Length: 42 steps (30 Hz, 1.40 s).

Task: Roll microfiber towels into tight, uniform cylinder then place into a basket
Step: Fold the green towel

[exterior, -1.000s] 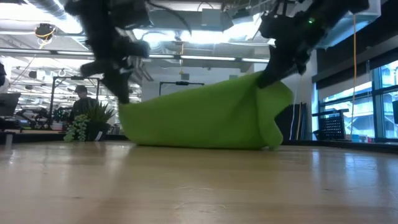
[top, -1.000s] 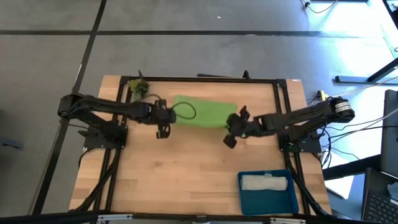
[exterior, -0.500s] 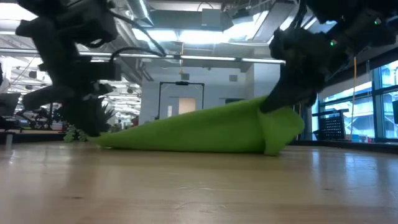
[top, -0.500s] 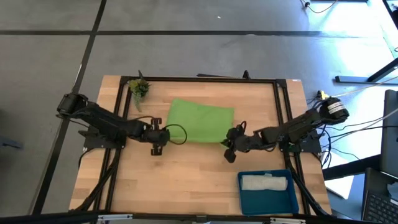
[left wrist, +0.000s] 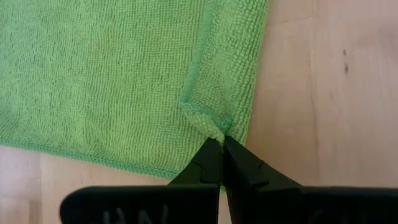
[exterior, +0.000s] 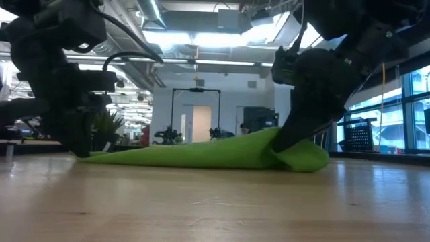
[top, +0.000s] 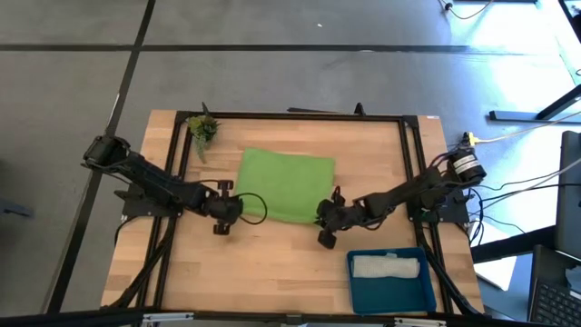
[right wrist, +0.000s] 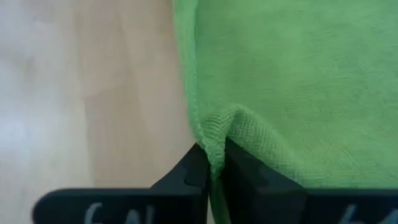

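Your left gripper [left wrist: 221,144] and right gripper [right wrist: 211,157] each pinch a near corner of the lime green towel [top: 286,184] (spread flat on the bench [top: 272,263]).

No words, labels, brand names or numbers could be read anywhere. Some pale marks sat on the dark bar across the left gripper [left wrist: 221,146], and more on the dark bar of the right gripper [right wrist: 213,158]. They looked a bit like letters, but they were too faint and cut off to read. Nothing on the desk [top: 272,263] had writing on it.
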Available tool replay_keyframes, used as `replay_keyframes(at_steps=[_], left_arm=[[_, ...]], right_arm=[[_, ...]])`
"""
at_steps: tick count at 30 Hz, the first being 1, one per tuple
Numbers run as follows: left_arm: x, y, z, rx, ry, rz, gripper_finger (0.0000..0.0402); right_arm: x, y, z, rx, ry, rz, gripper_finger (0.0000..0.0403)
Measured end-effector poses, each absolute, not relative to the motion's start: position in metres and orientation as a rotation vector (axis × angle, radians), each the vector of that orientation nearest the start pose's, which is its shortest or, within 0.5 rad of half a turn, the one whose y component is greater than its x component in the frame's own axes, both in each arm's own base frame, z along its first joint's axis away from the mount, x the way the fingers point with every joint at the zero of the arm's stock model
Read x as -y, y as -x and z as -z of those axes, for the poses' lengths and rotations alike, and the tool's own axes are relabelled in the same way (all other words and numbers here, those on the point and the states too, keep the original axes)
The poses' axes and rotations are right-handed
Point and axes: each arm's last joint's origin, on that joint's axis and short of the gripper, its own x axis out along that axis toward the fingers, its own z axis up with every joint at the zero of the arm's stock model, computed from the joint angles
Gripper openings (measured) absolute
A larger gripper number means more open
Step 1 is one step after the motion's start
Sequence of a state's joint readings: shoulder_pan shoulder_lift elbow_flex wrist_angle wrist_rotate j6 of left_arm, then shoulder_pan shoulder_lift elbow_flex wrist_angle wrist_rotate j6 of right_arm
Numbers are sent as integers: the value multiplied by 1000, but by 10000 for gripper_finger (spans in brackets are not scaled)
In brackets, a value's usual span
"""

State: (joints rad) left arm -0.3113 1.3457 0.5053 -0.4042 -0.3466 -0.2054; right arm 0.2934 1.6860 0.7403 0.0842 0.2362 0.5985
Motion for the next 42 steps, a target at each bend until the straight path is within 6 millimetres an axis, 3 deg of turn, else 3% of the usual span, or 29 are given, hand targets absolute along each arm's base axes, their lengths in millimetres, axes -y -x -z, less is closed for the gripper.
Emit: replay_keyframes(at_steps=[14, 20, 30, 35, 42], left_arm=[[67, -187, -128, -1170, -235, -94, 0], [74, -184, -128, -1169, -240, -71, 0], [81, -180, -128, -1167, -244, -51, 0], [84, -178, -128, -1164, -234, -49, 0], [88, -176, -130, -1158, -231, -23, 0]], right_arm=[[-91, -317, -144, -796, -321, 50, 133], [-97, -332, -169, -731, -194, -27, 133], [-112, -338, -194, -819, -168, -42, 124], [-108, -340, -190, -768, -100, 100, 123], [-94, -354, -150, -848, -67, 190, 123]])
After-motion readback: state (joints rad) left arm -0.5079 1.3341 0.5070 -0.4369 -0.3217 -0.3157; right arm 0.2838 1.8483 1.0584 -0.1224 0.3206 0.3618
